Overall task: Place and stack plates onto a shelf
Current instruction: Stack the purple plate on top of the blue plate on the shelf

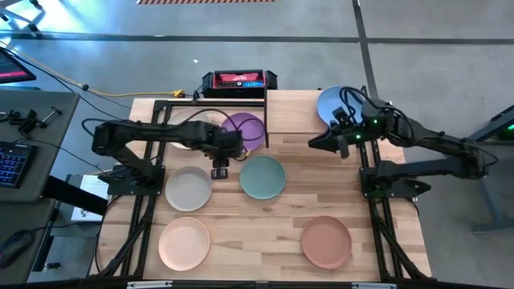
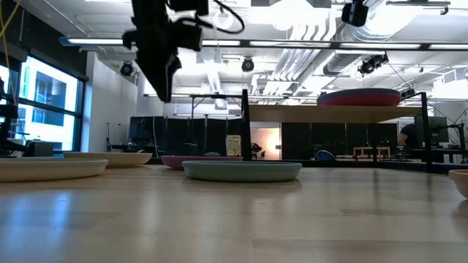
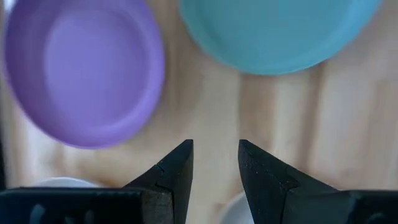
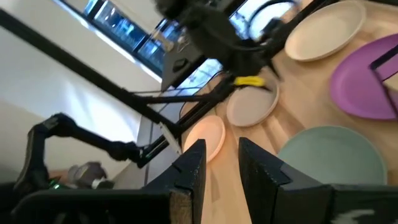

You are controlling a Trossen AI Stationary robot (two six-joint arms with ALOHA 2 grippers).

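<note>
Several plates lie flat on the slatted table: cream (image 1: pixel 193 128), purple (image 1: pixel 245 127), grey-beige (image 1: pixel 189 189), teal (image 1: pixel 262 177), peach-pink (image 1: pixel 184 243) and terracotta (image 1: pixel 326 241). A blue plate (image 1: pixel 332 104) sits on the shelf (image 1: pixel 293 120) at the far right. From the side, the low view shows a reddish plate (image 2: pixel 358 97) on that board. My left gripper (image 1: pixel 219 171) points down, open and empty, over bare wood between the purple (image 3: pixel 81 68) and teal (image 3: pixel 280 31) plates. My right gripper (image 1: pixel 315 144) hovers by the shelf's near edge, open (image 4: pixel 222 158) and empty.
A red-and-black box (image 1: pixel 238 80) with a yellow cable stands at the table's far edge. The shelf's black post (image 1: pixel 266 120) rises beside the purple plate. There is bare wood in the table's near middle (image 1: pixel 257 241). A desk with a keyboard (image 1: pixel 12 164) stands off the table's left.
</note>
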